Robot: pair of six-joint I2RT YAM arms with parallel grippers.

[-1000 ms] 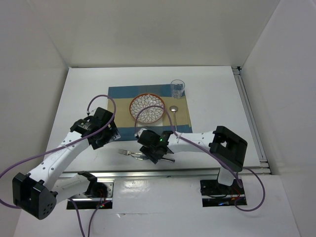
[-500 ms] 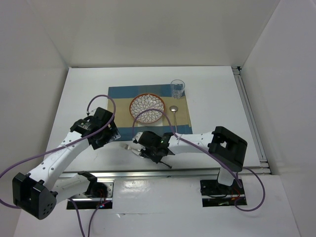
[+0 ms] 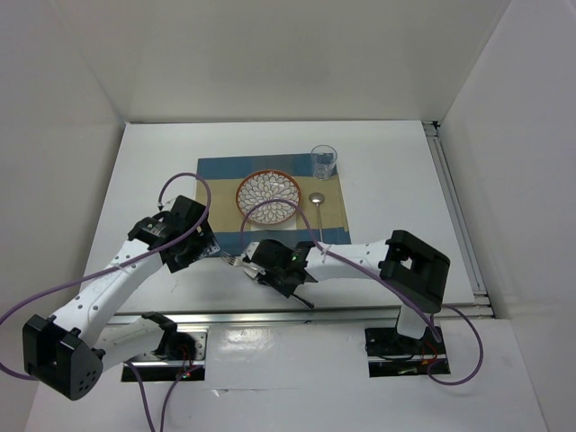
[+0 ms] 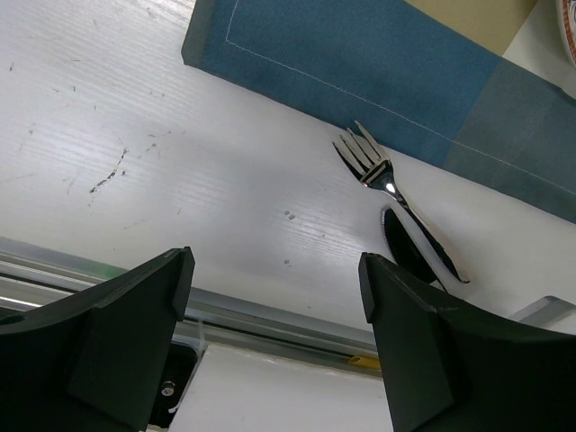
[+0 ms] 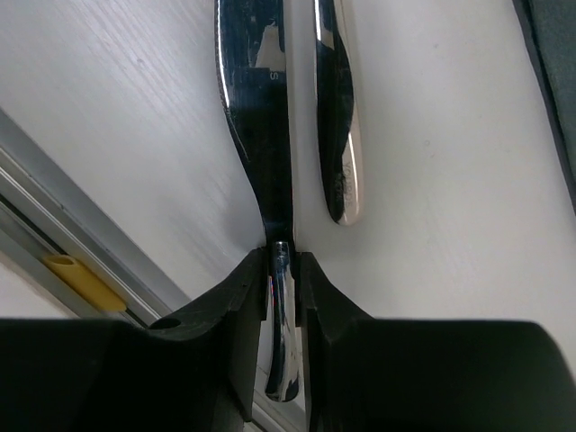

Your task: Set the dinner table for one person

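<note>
Right gripper (image 5: 281,263) fingers clamped on knife (image 5: 256,108) handle, just below placemat (image 4: 360,63) near edge. Fork (image 4: 367,160) beside knife. Left gripper (image 4: 274,274) fingers wide apart, empty, over dinner table (image 4: 135,180) near placemat's left corner.

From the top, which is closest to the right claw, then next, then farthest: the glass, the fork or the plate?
1. Fork: right beside the right claw, toward the left arm.
2. Plate: farther back, in the middle of the placemat.
3. Glass: at the placemat's far right corner.
</note>
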